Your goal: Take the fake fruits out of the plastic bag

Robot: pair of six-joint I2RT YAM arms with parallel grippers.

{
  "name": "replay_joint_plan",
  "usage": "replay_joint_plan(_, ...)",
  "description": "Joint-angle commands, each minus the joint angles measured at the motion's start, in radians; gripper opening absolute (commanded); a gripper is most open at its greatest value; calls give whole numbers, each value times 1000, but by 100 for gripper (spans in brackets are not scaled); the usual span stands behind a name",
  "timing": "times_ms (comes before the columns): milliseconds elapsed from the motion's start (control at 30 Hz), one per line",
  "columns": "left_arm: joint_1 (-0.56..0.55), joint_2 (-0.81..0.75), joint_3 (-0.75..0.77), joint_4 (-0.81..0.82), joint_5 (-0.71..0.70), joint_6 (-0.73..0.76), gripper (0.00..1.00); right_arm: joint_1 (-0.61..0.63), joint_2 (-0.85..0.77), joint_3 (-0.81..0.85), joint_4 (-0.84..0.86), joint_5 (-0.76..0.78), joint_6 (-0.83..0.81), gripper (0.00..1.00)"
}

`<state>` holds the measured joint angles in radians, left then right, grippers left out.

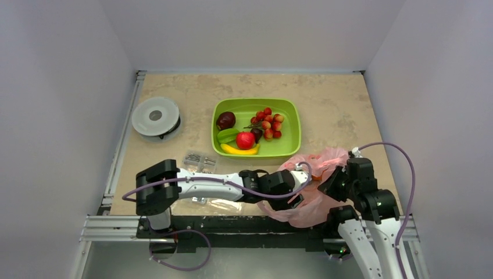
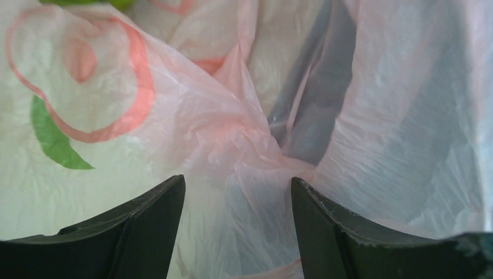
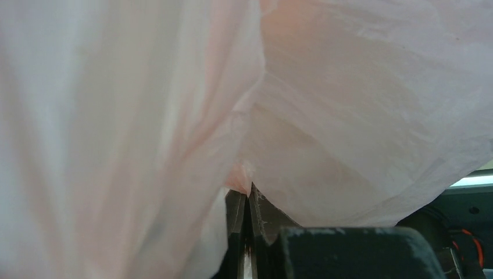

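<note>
— Down at the near right corner of the table (image 1: 349, 104), what's going on with that pink plastic bag (image 1: 314, 206)? Looks like both arms are on it.

— Yeah, I'm standing right next to it. The bag is all crumpled up at the near edge, just in front of the green tray (image 1: 295, 125). The right gripper (image 1: 329, 181) is clamped hard on a fold of it. On the right wrist cam the fingertips are pressed together with a bit of pink film pinched between them, and the rest of the bag fills the view.

— And the left one?

— The left gripper (image 1: 295, 196) comes in low from the left side and sits against the bag, but it's released. On its own cam the two dark fingers (image 2: 145, 226) stand well apart and grip nothing. Wrinkled film with a pink loop and a green leaf print bunches up just past the gap.

— Where's the fruit?

— What I can see is in the tray: the maroon fruit (image 1: 225, 120) at the left end, a green piece (image 1: 228, 135) just below it, a red fruit (image 1: 245, 140) in the middle, and the banana (image 1: 239, 150) along the near wall. The berry cluster (image 1: 268, 122) is beside them. Can't tell what's inside the bag, the film is too crinkly.

— Other stuff?

— There's a clear screw box (image 1: 199, 161) and a white round container (image 1: 156, 116), both off to the left.
</note>
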<state>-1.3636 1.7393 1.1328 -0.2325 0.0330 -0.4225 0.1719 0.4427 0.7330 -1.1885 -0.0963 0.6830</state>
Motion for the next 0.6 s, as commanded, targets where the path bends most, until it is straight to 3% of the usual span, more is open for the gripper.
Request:
replay_joint_plan(0, 6, -12, 107, 27, -87, 51, 68, -2, -30, -47, 79, -3, 42, 0)
replay_joint_plan(300, 95, -9, 170, 60, -38, -1, 75, -2, -44, -70, 84, -23, 29, 0)
replay_joint_plan(500, 116, 64, 256, 28, -86, 47, 79, -3, -48, -66, 97, -35, 21, 0)
replay_joint_plan(567, 116, 100, 298, 15, -109, 74, 86, -3, -48, -63, 101, -37, 20, 0)
